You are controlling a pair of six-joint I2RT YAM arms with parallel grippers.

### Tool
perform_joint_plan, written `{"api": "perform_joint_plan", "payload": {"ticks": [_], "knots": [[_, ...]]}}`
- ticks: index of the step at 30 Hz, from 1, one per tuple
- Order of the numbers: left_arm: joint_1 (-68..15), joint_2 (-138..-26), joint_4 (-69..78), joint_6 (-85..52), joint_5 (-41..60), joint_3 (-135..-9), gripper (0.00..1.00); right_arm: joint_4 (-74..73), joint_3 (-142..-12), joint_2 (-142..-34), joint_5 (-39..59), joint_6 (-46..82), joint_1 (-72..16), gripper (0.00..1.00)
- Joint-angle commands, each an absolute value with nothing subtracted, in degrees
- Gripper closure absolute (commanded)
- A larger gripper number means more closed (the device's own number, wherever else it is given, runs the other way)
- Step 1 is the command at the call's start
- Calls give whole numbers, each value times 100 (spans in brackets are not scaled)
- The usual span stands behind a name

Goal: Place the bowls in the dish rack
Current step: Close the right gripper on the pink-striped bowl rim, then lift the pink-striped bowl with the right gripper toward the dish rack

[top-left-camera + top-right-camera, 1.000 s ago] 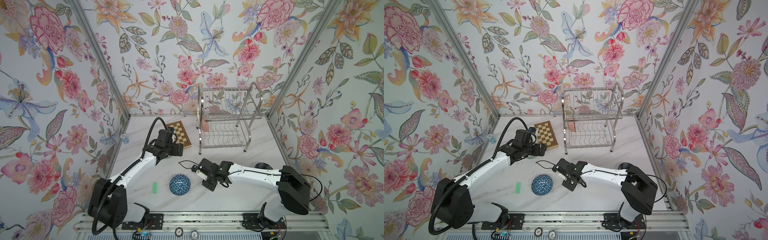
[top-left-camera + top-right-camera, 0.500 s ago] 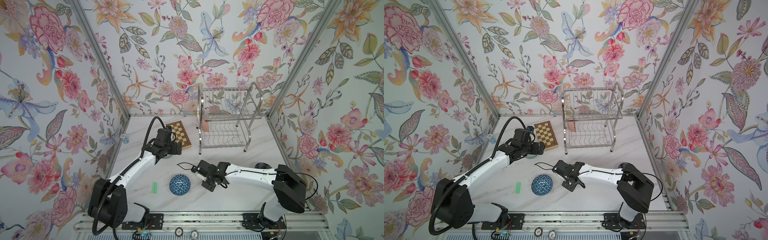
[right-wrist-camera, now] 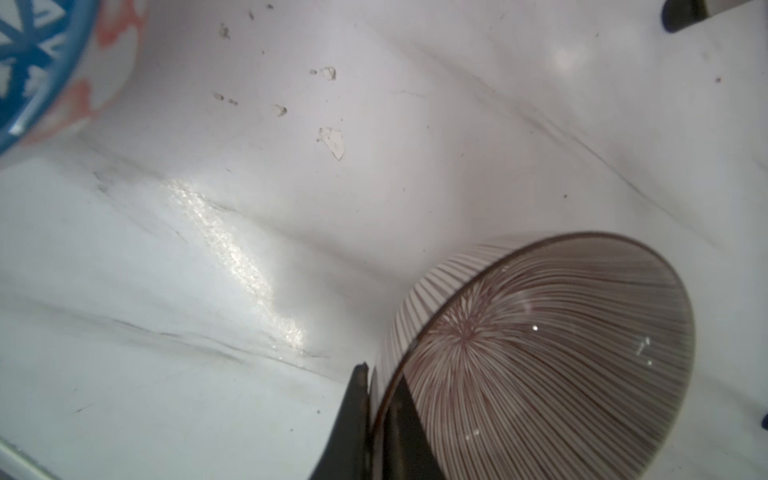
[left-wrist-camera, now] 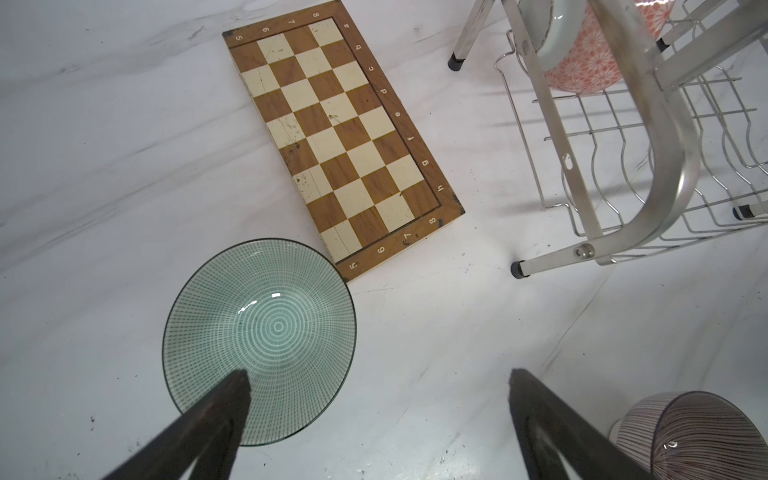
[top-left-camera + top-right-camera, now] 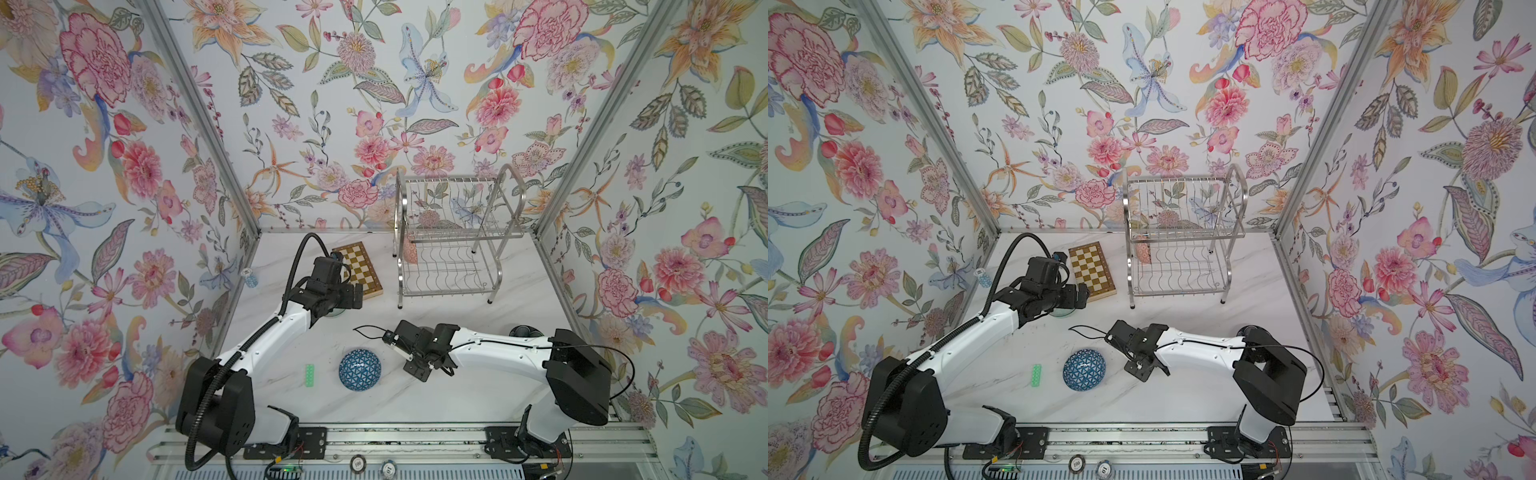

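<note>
Main risk is w/ the right gripper: it is clamped tight on the pink bowl, one finger inside the rim & one outside, so the whole bowl hangs off a thin edge pinch; bowl sits tilted, can't tell if it is clear of the bench; a quick swing or wrist roll could let the glazed rim slide out, & ceramic on a hard bench chips. Blue bowl stands just left of that gripper at lower centre of both top views; a sweep that way would knock it. Cable loops off the wrist toward frame centre; could snag.

Rack is up & right of centre, well apart; one racked bowl, red-latticed outside, stands on edge at the left end of the lower tier; upper tier overhangs it & curved legs flank it, so a tilted entry may clip wire or that bowl.

Left gripper is spread wide, holding nothing, above the mint bowl, one finger over its inside; board lies by the rim, touching or not I can't tell; an off-centre close could shove bowl into board. Left arm reaches toward the rack's front left; crossing risk. Green block left of blue bowl, out of the way.
</note>
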State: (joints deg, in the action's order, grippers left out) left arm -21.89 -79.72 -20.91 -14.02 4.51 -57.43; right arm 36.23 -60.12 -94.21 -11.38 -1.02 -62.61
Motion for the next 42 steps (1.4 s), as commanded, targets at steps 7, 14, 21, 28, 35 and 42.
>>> {"api": "perform_joint_plan", "payload": {"ticks": [7,14,21,28,35,42], "knots": [[-2136,-7963,-2129,-1415,735,-5898,1,3468,-6004,-8835,-1141,35,-6215,96],[-2142,-7941,-2074,-1391,883,-5854,1,3067,-5752,-8263,-795,159,-5944,98],[-2138,-7884,-2014,-1380,1001,-5812,1,2381,-5348,-7646,-215,340,-5529,98],[-2136,-7822,-1960,-1362,1128,-5766,1,1549,-4828,-7008,212,625,-5058,99],[-2148,-7663,-1819,-1267,1570,-5657,1,396,-4187,-6297,591,1029,-4440,100],[-2152,-7419,-1648,-1171,1782,-5476,1,-1153,-3527,-5925,1039,1773,-3686,99]]}}
